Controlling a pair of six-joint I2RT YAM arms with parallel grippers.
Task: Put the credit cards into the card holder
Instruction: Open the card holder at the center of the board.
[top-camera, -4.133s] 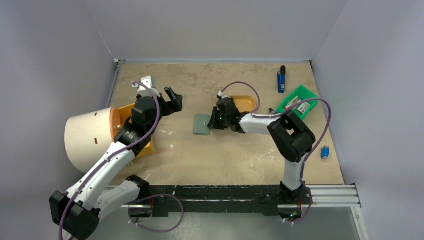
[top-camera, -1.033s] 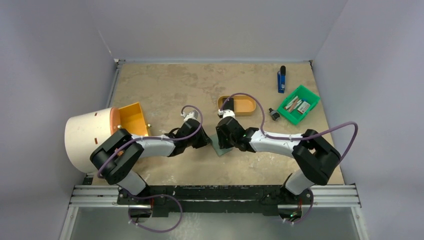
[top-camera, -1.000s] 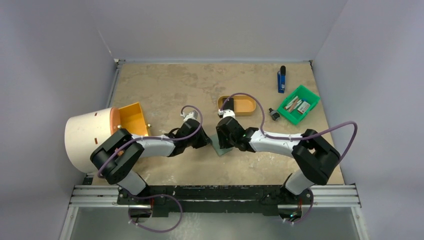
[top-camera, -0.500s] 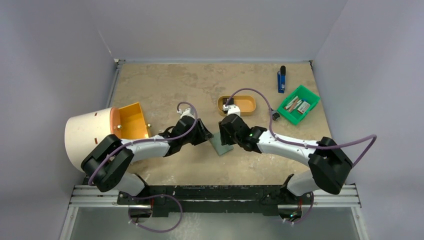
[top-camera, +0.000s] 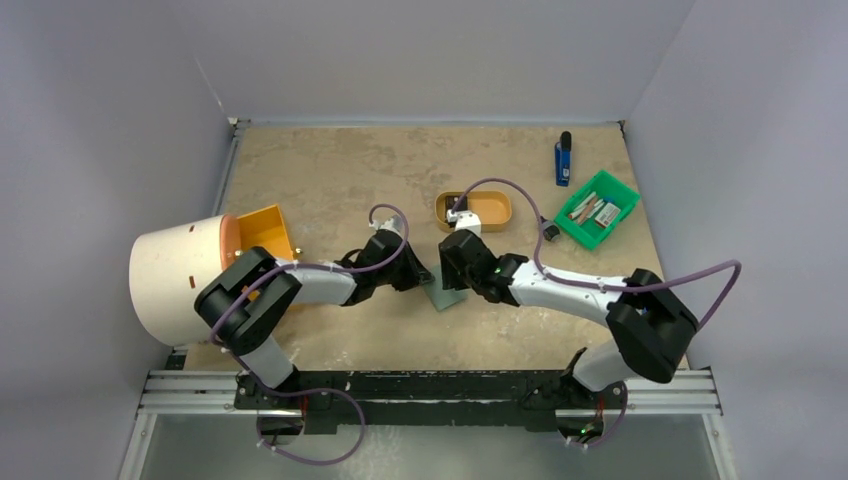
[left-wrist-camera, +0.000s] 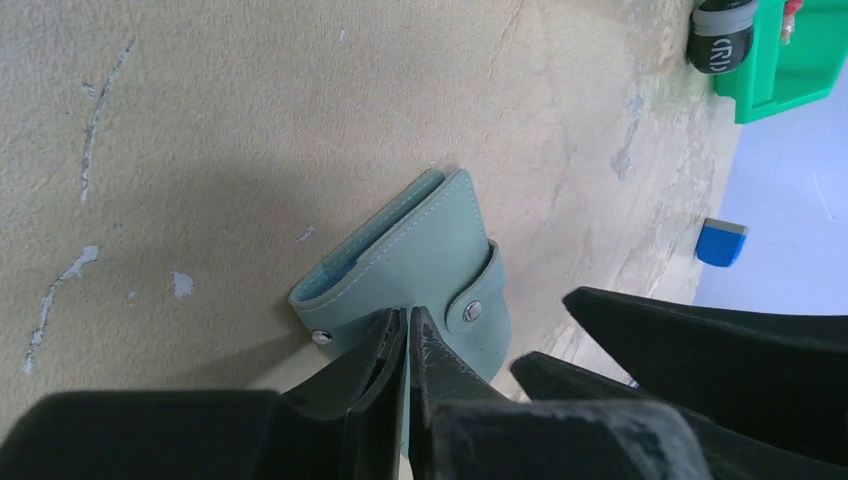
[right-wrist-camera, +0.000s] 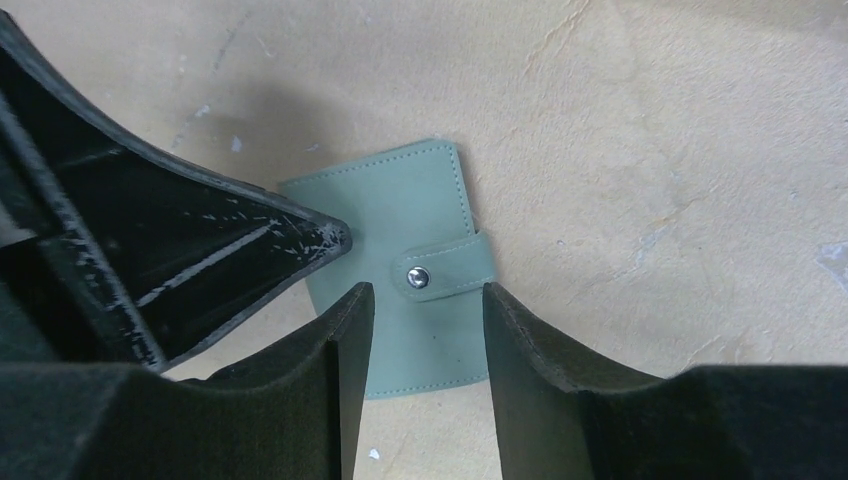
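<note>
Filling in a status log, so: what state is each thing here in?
card holder, lying flat, snapped shut.
left gripper, shut, tips at the card holder's edge.
right gripper, open, fingers straddling the snap tab.
green bin, upright, holding small items.

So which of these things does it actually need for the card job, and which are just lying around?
Part of the job: card holder, left hand shut at its edge, right hand open over its snap tab, what look like cards in the tan oval tray.

Just lying about: blue-and-black stick, white tub, orange box, small black item.
</note>
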